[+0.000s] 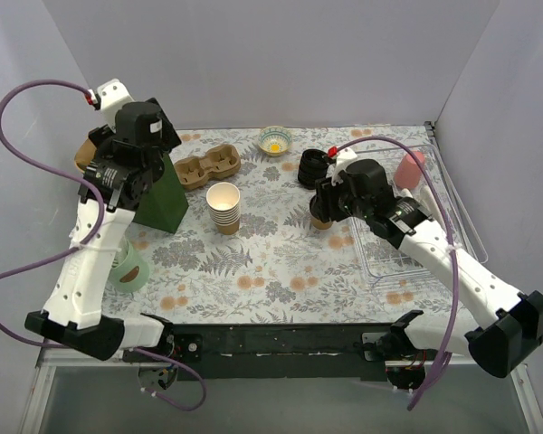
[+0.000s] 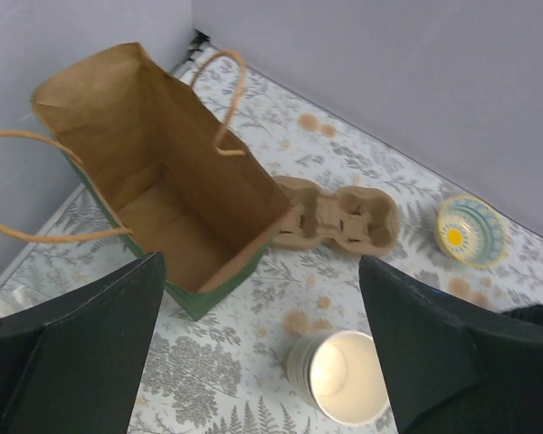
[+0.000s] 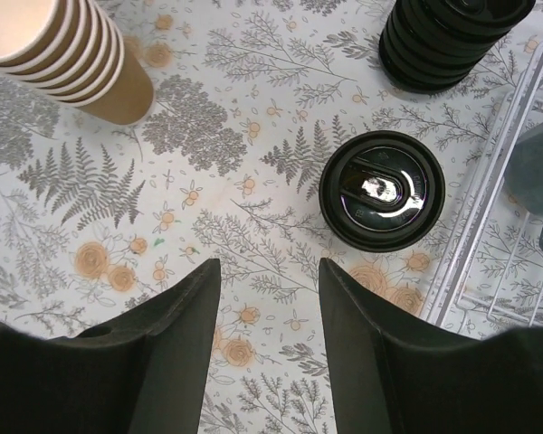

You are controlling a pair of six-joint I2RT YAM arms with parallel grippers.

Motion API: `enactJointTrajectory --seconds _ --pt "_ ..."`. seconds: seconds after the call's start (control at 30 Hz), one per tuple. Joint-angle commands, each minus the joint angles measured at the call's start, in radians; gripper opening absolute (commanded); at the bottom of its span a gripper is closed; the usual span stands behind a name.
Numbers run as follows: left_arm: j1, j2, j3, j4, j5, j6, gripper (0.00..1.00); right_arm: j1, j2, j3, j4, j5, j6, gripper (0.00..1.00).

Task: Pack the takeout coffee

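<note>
The right jaws stand apart and empty above the worktop (image 3: pixel 253 117). The left jaws, also apart, hang over the open paper bag (image 2: pixel 163 208). The takeout coffee (image 3: pixel 382 190) stands upright at about one o'clock from the right jaws, off their centreline, so a straight descent would likely clip its rim and tip it. A finger could also snag the wire rack (image 3: pixel 502 208) just beside it at three o'clock, or nudge the lid stack (image 3: pixel 448 41) at twelve. From above only its glossy black lid shows, seated flat.
</note>
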Motion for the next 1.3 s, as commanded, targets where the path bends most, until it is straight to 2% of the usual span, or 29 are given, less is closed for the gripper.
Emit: enactJointTrajectory --seconds 0.0,0.13,0.27,0.67,0.77,0.9,1.07,1.27 --pt "0.15 0.058 0.058 -0.079 0.054 -0.024 0.86 -0.003 -0.08 -0.033 0.028 -0.049 -0.001 0.56" --pt "0.295 0.085 0.06 -0.099 0.124 -0.057 0.83 -0.003 -0.111 -0.036 0.027 -0.09 -0.012 0.56" --pt "0.371 0.096 0.02 -0.104 0.186 -0.077 0.82 -0.003 -0.122 -0.043 0.034 -0.103 -0.016 0.56" --pt "0.389 0.027 -0.216 0.008 0.235 -0.135 0.82 -0.001 -0.134 -0.045 0.045 -0.132 -0.021 0.56" --pt "0.389 0.042 -0.207 -0.016 0.232 -0.135 0.82 -0.003 -0.139 -0.045 0.046 -0.132 -0.021 0.56" --pt "0.389 0.038 -0.161 0.002 0.224 -0.094 0.85 -0.003 -0.143 -0.053 0.043 -0.136 -0.019 0.56" --pt "0.389 0.015 -0.137 0.086 0.301 0.059 0.85 -0.003 -0.14 -0.043 0.047 -0.101 0.025 0.56" --pt "0.389 -0.021 -0.196 0.172 0.647 0.288 0.84 0.009 -0.11 0.0 0.051 -0.13 0.07 0.55"
